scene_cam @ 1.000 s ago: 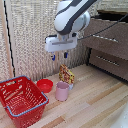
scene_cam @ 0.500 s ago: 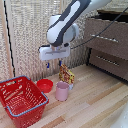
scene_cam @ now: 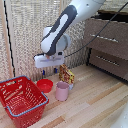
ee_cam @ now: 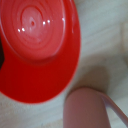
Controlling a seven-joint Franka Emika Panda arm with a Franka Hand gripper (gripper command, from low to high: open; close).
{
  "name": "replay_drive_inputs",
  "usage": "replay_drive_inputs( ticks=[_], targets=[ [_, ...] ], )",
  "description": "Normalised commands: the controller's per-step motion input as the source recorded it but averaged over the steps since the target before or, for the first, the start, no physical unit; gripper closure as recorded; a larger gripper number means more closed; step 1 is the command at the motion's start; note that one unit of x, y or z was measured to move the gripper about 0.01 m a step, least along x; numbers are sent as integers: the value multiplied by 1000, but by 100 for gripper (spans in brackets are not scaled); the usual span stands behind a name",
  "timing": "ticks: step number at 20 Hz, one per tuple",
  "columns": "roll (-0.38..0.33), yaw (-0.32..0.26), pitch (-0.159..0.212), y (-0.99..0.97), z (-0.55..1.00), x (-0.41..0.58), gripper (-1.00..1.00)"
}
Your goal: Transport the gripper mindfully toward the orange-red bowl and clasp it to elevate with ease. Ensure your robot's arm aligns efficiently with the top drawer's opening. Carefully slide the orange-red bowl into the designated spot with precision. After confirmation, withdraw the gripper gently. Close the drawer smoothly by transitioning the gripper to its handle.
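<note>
Orange-red bowl (scene_cam: 44, 85) lies on the floor right below the gripper (scene_cam: 48, 72), whose fingers are spread wide, and the pink cup (scene_cam: 62, 91) just beside it risks a knock during descent.

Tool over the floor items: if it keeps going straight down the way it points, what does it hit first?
Most likely the orange-red bowl, which fills the wrist view below the tool. The pink cup sits right beside it, apparently off the line. Depth is hard to judge.
</note>
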Motion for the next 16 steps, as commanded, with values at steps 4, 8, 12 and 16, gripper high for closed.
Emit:
replay_drive_inputs(
  ticks=[4, 8, 12, 16],
  targets=[
    [-92, -21, 2, 183, -332, 42, -100],
    [-59, -11, 2, -11, -303, -44, -100],
    [-40, 3, -11, 9, -283, -12, -100],
    [-88, 55, -47, 137, -359, 104, -100]
  ],
)
